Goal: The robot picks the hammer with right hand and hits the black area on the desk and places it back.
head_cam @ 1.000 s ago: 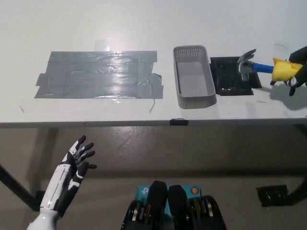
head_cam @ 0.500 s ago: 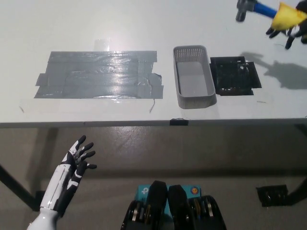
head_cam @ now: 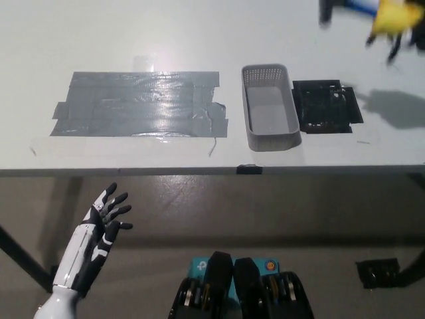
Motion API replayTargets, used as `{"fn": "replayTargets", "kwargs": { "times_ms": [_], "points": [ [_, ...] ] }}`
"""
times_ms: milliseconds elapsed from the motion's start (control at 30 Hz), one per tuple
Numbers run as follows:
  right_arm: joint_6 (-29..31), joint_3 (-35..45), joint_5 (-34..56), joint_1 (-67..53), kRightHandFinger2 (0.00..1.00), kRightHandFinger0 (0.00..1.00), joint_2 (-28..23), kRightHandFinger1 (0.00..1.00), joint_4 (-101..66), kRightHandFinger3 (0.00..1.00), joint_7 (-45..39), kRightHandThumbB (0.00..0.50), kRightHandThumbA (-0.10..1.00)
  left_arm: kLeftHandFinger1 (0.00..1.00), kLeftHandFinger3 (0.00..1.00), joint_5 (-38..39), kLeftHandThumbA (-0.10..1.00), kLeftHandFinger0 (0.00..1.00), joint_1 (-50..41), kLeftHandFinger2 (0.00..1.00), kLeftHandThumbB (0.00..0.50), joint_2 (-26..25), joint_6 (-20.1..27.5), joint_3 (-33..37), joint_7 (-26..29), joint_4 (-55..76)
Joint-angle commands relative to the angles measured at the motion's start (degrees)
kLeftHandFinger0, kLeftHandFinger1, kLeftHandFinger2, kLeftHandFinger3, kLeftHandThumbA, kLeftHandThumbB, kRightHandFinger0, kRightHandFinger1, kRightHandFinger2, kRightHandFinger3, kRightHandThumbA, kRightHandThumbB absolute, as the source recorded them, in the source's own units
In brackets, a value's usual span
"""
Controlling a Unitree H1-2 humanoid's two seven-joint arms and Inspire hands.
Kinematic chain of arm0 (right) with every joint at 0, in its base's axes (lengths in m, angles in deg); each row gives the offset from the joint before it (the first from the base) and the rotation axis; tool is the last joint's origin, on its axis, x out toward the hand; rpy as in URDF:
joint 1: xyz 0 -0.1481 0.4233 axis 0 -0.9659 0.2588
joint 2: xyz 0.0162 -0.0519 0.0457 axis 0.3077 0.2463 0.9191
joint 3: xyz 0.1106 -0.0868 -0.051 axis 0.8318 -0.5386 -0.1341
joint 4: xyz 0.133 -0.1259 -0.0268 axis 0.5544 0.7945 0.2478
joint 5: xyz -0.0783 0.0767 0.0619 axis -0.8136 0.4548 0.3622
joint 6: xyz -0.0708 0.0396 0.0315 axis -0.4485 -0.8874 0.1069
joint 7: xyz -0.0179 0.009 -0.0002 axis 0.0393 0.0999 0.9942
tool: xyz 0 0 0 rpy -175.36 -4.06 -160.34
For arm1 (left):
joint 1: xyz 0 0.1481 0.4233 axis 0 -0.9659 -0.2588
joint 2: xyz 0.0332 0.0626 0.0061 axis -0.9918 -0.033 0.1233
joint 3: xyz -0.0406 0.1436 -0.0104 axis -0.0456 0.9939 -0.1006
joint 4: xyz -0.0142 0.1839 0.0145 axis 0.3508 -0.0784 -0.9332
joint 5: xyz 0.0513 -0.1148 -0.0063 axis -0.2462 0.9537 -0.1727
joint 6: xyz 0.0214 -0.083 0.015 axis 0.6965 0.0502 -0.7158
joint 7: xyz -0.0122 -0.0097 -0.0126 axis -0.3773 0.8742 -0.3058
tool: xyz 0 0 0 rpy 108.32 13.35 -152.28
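- Now you see the right hand (head_cam: 398,30) closed around the hammer (head_cam: 362,8), high above the black area (head_cam: 327,106) at the top right.
- Your left hand (head_cam: 103,222) rests in front of the desk (head_cam: 199,33), fingers spread, holding nothing.

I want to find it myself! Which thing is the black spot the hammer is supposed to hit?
Look at the white desk and find the grey basket near its front edge. The black area lies flat just right of it. It is dark and square, unlike the big shiny grey tape patch on the basket's other side.
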Motion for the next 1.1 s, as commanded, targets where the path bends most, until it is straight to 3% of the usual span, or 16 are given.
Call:
{"fn": "replayTargets", "kwargs": {
  "times_ms": [0, 67, 100, 133, 200, 233, 333, 433, 633, 667, 700, 733, 767, 867, 933, 1067],
  "points": [
    [5.86, -8.98, -8.43, -5.98, 0.38, 0.00, 2.14, 0.06, -0.11, 0.69, 5.83, 0.162, -0.10, 0.87, 1.00, 0.03, 0.93, 0.72, 0.44, 0.92, 0.064, -0.97, 1.04, -0.43, -0.48, 2.09],
    [8.60, -16.49, -14.17, -7.90, 0.41, 0.00, 4.29, 0.03, 3.45, 1.00, 10.07, 0.184, -0.10, 0.87, 1.00, 0.52, 0.93, 0.72, 0.36, 0.93, 0.068, -0.85, 0.70, -0.62, -0.46, 2.37],
    [11.31, -20.55, -17.52, -8.34, 0.62, 0.14, 4.64, 0.23, 3.55, 0.93, 11.72, 0.181, -0.10, 0.87, 1.00, 0.56, 0.93, 0.72, 0.25, 0.93, 0.068, -0.84, 0.86, -0.74, -0.38, 2.37],
    [12.72, -24.09, -20.44, -9.01, 0.56, 0.20, 5.06, 0.30, 3.54, 0.77, 14.08, 0.174, -0.10, 0.86, 1.00, 0.55, 0.92, 0.72, 0.17, 0.93, 0.067, -0.91, 1.10, -0.86, -0.33, 2.40],
    [12.72, -26.33, -21.47, -9.14, 0.41, 0.08, 4.81, 0.19, 2.57, 0.73, 14.34, 0.192, -0.10, 0.85, 1.00, 0.69, 0.91, 0.71, 0.13, 0.93, 0.065, -1.00, 1.15, -0.90, -0.45, 2.49],
    [12.29, -26.99, -21.42, -8.78, 0.33, 0.00, 4.59, 0.07, 2.63, 0.84, 14.31, 0.185, -0.10, 0.84, 1.00, 0.75, 0.92, 0.68, 0.11, 0.92, 0.071, -1.13, 1.15, -0.85, -0.63, 2.63],
    [12.88, -28.07, -20.39, -6.34, 0.30, 0.00, 5.21, 0.04, 6.70, 1.00, 15.55, 0.170, -0.10, 0.84, 1.00, 1.66, 0.91, 0.68, 0.00, 0.93, 0.076, -1.27, 0.77, -0.91, -1.06, 2.69],
    [11.68, -27.61, -19.84, -4.10, 0.21, 0.00, 4.99, 0.00, 6.93, 1.00, 18.58, 0.194, -0.10, 0.84, 1.00, 1.82, 0.90, 0.67, -0.46, 0.93, 0.084, -1.23, 0.80, -0.95, -1.01, 2.84],
    [10.84, -20.69, -14.37, 1.16, 0.09, 0.00, 3.89, 0.00, 5.72, 0.79, 16.60, 0.217, -0.10, 0.84, 1.00, 1.54, 0.90, 0.66, -0.51, 0.94, 0.066, -1.25, 0.95, -0.92, -0.90, 2.99],
    [9.25, -16.95, -11.72, 1.80, 0.07, 0.00, 3.50, 0.00, 4.65, 0.59, 16.48, 0.223, -0.10, 0.84, 1.00, 1.46, 0.90, 0.66, -0.53, 0.94, 0.063, -1.22, 0.88, -0.93, -0.83, 3.08],
    [7.67, -13.29, -9.54, 2.11, 0.12, 0.00, 2.97, 0.06, 3.16, 0.36, 15.87, 0.184, -0.10, 0.84, 1.00, 1.31, 0.89, 0.66, -1.11, 0.94, 0.061, -1.15, 1.09, -0.85, -0.78, 3.20],
    [6.42, -9.37, -6.68, 3.39, 0.22, 0.00, 2.41, 0.16, 2.51, 0.39, 14.15, 0.155, -0.10, 0.84, 1.00, 1.16, 0.90, 0.66, -1.26, 0.93, 0.073, -1.02, 1.19, -0.81, -0.67, 3.10],
    [5.85, -7.06, -5.62, 4.35, 0.50, 0.00, 2.16, 0.39, 2.28, 0.47, 13.25, 0.140, -0.10, 0.83, 1.00, 1.06, 0.91, 0.65, -1.35, 0.93, 0.080, -0.89, 1.19, -0.79, -0.55, 3.11],
    [3.84, -1.22, -3.69, 7.30, 0.98, 0.00, 2.05, 0.58, 2.88, 0.67, 12.98, 0.173, -0.10, 0.83, 1.00, 1.49, 0.90, 0.65, -1.14, 0.92, 0.083, -0.96, 1.11, -0.94, -0.65, 3.03],
    [1.93, 2.08, -2.24, 10.66, 0.88, 0.00, 2.16, 0.51, 5.29, 0.57, 12.38, 0.140, -0.10, 0.83, 1.00, 1.44, 0.89, 0.66, -0.94, 0.93, 0.074, -1.01, 0.84, -0.87, -0.74, 3.15],
    [1.44, 5.40, -2.64, 11.00, 0.82, 0.00, 1.65, 0.44, 3.56, 0.61, 16.16, 0.173, -0.10, 0.84, 1.00, 1.45, 0.90, 0.67, -1.04, 0.95, 0.063, -1.09, 1.43, -0.93, -0.71, 3.13]
  ]
}}
